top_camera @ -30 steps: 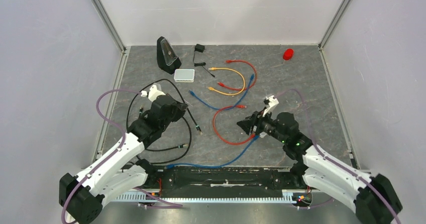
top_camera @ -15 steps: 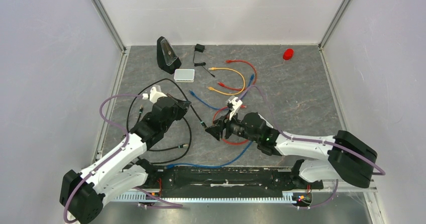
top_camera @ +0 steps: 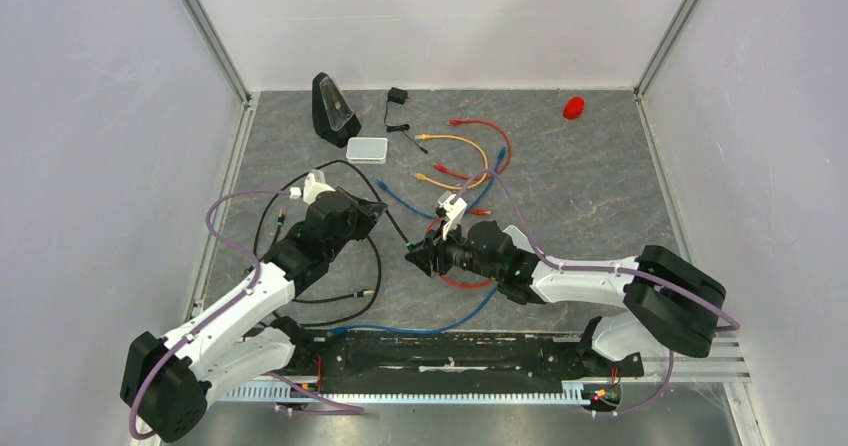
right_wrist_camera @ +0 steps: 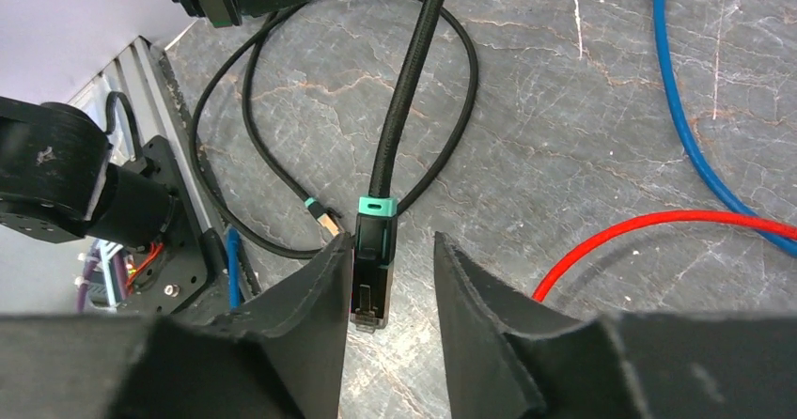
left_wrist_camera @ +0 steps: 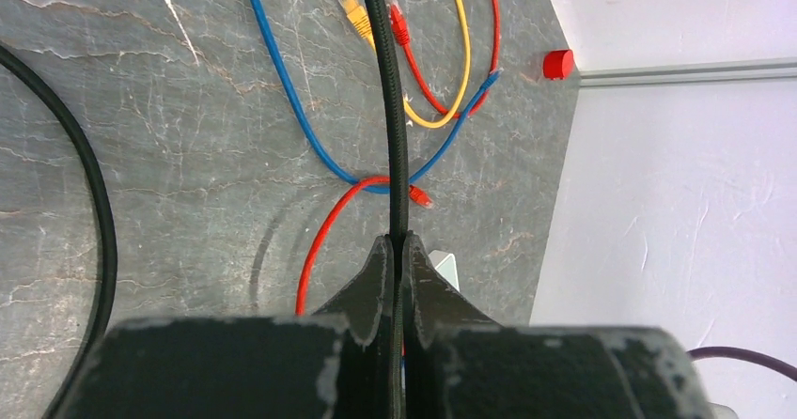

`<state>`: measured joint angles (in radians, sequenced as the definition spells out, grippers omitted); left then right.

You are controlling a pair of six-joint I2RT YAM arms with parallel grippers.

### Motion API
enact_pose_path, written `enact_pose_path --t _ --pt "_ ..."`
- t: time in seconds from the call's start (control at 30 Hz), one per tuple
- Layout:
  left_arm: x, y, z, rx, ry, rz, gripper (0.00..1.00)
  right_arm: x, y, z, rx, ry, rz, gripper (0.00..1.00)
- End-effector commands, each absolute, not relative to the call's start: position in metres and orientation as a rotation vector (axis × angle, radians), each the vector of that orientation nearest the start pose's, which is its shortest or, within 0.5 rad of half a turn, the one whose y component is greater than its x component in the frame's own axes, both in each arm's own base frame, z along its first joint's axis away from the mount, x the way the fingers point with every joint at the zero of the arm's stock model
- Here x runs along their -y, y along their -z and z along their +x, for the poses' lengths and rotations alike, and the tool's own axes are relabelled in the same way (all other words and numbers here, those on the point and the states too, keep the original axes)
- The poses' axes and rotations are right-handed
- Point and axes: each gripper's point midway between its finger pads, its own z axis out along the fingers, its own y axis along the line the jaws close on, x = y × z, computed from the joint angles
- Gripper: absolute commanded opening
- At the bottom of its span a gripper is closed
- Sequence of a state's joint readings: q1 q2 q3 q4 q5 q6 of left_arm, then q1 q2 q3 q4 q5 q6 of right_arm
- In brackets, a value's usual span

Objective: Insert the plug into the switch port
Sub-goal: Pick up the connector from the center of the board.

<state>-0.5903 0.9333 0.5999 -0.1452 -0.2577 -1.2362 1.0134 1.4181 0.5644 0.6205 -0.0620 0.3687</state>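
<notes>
The plug (right_wrist_camera: 373, 271) is sitting lengthwise between the fingers of the right gripper (right_wrist_camera: 392, 242), tip pointing back toward the wrist. Its black cable (right_wrist_camera: 406, 90) is running ahead to the left gripper (left_wrist_camera: 396, 242), which is pinching it tight. Only the right wrist view is showing those fingers standing apart, one right against the plug, the other clear; the top view and the left wrist view are showing part of the pale switch box (top_camera: 367, 148) lying under the right arm.

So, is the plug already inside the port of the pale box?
No, in the right wrist view the plug sits free between the open jaws of the right gripper, its tip bare.
</notes>
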Motion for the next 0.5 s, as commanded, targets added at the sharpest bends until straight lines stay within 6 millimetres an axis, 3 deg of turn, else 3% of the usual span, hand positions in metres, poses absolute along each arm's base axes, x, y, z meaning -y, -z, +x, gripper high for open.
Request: enact_pose_path --t 0.0,0.1,0.13,0.3,0.47 --pt "0.185 -0.191 0.287 -1.912 0.945 -0.882 0.02 -0.377 -0.155 0.207 -1.725 -0.994 -0.660 0.30" --pt "0.187 -0.193 0.287 -1.925 0.924 -0.790 0.03 -0.369 -0.156 0.209 -1.699 -0.936 -0.691 0.05" --pt "0.189 -0.197 0.287 -1.926 0.923 -0.729 0.11 -0.363 -0.155 0.214 -1.697 -0.880 -0.695 0.00" --pt "0.202 -0.205 0.280 -1.979 0.802 -0.207 0.41 -0.338 -0.160 0.220 -1.639 -0.847 -0.819 0.00" --pt "0.218 -0.199 0.267 -1.989 0.711 0.344 0.51 -0.315 -0.161 0.228 -1.602 -0.850 -0.908 0.00"
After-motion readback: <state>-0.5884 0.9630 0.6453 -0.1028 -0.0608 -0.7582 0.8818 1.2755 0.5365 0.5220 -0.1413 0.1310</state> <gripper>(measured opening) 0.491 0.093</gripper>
